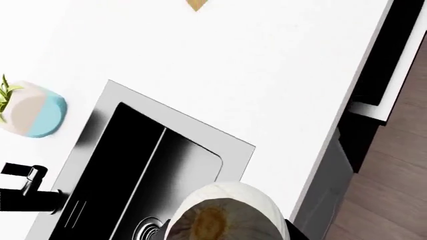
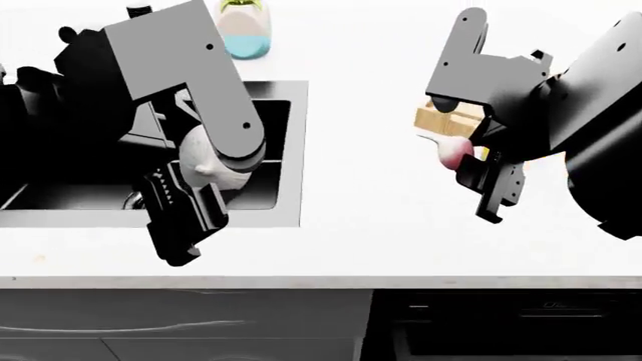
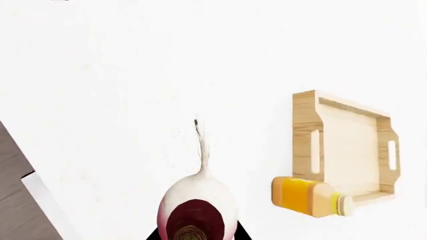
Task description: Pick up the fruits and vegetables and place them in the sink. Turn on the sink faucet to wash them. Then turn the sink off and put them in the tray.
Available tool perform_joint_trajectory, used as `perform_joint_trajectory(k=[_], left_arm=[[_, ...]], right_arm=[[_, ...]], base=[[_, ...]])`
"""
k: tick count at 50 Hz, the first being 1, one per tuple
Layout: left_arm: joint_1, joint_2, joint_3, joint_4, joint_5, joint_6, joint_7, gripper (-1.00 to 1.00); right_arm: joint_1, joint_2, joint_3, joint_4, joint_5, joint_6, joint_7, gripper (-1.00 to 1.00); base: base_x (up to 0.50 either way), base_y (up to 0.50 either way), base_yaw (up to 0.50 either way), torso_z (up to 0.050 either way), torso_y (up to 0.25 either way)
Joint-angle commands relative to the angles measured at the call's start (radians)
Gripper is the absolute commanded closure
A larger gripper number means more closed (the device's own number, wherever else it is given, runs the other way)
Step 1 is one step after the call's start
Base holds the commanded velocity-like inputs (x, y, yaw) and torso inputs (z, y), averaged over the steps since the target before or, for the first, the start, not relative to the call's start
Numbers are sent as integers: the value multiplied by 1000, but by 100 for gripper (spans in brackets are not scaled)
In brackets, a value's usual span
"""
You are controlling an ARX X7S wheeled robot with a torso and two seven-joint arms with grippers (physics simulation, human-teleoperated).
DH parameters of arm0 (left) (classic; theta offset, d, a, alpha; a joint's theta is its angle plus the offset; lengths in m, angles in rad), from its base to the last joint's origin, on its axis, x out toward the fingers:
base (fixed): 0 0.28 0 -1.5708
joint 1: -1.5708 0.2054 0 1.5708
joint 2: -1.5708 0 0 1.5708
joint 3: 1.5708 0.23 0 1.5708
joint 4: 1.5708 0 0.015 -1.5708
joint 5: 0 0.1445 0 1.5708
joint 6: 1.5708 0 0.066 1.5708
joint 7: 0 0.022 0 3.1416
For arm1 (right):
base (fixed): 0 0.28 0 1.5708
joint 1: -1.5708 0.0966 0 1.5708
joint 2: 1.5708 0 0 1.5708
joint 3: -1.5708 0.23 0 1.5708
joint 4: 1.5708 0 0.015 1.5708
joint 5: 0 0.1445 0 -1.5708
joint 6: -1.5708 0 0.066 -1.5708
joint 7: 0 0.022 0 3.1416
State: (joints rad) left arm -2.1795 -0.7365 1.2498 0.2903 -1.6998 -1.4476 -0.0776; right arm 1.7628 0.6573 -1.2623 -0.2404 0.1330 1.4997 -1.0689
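My left gripper (image 2: 201,177) is shut on the whitish garlic bulb (image 1: 223,215) (image 2: 206,162) and holds it over the near right part of the black sink (image 1: 143,165) (image 2: 263,131), above the silver drain (image 1: 148,229). The black faucet (image 1: 27,187) stands on the sink's far side. My right gripper (image 2: 471,162) is shut on the pink-red radish (image 3: 198,210) (image 2: 456,150), lifted over the white counter, its thin white root (image 3: 201,145) pointing away. The wooden tray (image 3: 350,150) (image 2: 449,116) rests on the counter just beyond the right gripper.
A white-and-blue plant pot (image 1: 33,110) (image 2: 246,30) stands behind the sink. An orange bottle with a cream cap (image 3: 310,197) lies against the tray's end. The counter's front edge (image 2: 321,280) runs above dark cabinets; wooden floor (image 1: 393,200) lies beyond it.
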Motion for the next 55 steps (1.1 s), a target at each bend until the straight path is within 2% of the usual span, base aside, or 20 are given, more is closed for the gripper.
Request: perform_joint_trajectory(k=[1, 15, 32, 40, 55], left_arm=[[6, 2, 8, -2, 14, 11, 7, 100], [4, 9, 19, -12, 34, 13, 28, 100], [-5, 39, 38, -52, 155, 32, 162, 100], [-34, 63, 63, -91, 229, 32, 245, 100], [-79, 101, 91, -134, 291, 17, 317, 100]], right_arm=[[-8, 10, 5, -12, 1, -8, 6, 100], [-5, 15, 5, -13, 7, -11, 8, 100], [19, 8, 2, 18, 16, -28, -3, 100], [45, -4, -12, 46, 19, -48, -17, 100], [84, -21, -60, 91, 13, -83, -37, 100]], base=[[0, -500, 0, 0, 0], [0, -500, 0, 0, 0], [4, -500, 0, 0, 0], [226, -463, 0, 0, 0], [347, -314, 0, 0, 0]])
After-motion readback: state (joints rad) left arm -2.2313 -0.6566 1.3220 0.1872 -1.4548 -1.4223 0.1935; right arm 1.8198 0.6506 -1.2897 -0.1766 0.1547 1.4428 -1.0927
